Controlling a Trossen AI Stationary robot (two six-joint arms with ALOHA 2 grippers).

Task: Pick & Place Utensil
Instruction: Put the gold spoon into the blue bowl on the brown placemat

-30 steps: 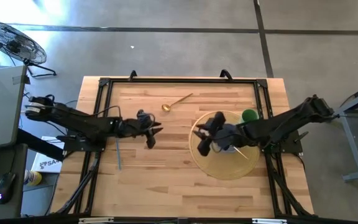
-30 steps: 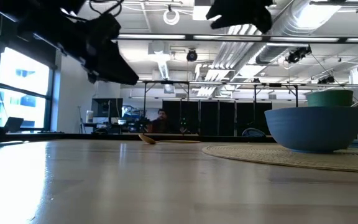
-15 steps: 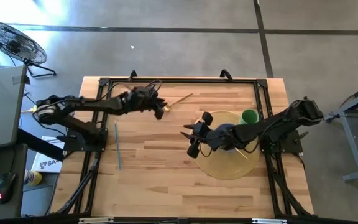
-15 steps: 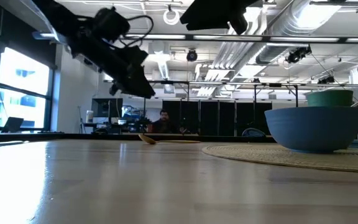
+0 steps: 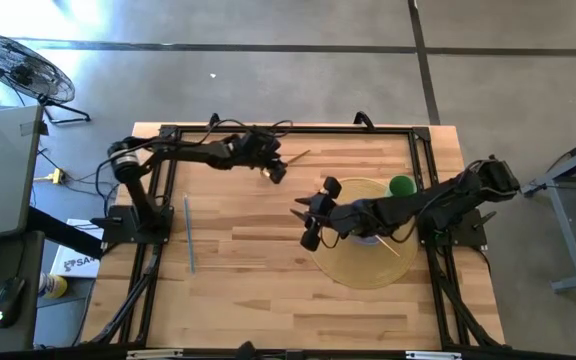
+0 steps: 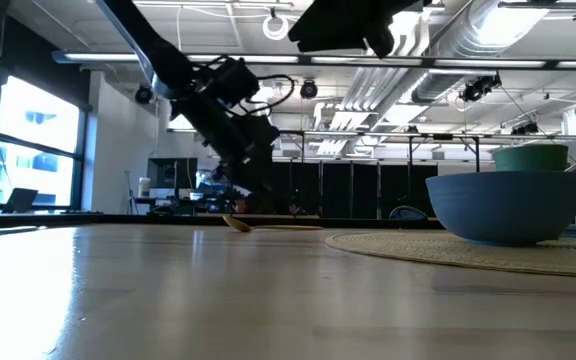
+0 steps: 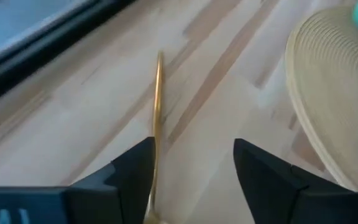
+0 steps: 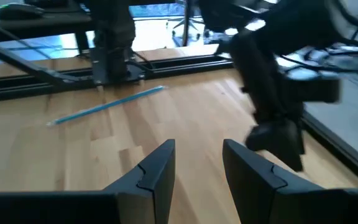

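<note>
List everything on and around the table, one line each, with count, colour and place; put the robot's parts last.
spoon: 1, gold, far side of the table, lying flat
placemat: 1, woven tan, round, right half of the table
bowl: 1, blue, on the placemat
cup: 1, green, far edge of the placemat
straw: 1, light blue, left side of the table
fan: 1, dark, on the floor beyond the left corner
left gripper: 1, dark, fingers open, over the spoon
right gripper: 1, dark, fingers apart, empty, above the placemat's left edge

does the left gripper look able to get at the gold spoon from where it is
Probably yes: the left gripper hangs open right over the gold spoon, and nothing lies between them.
</note>
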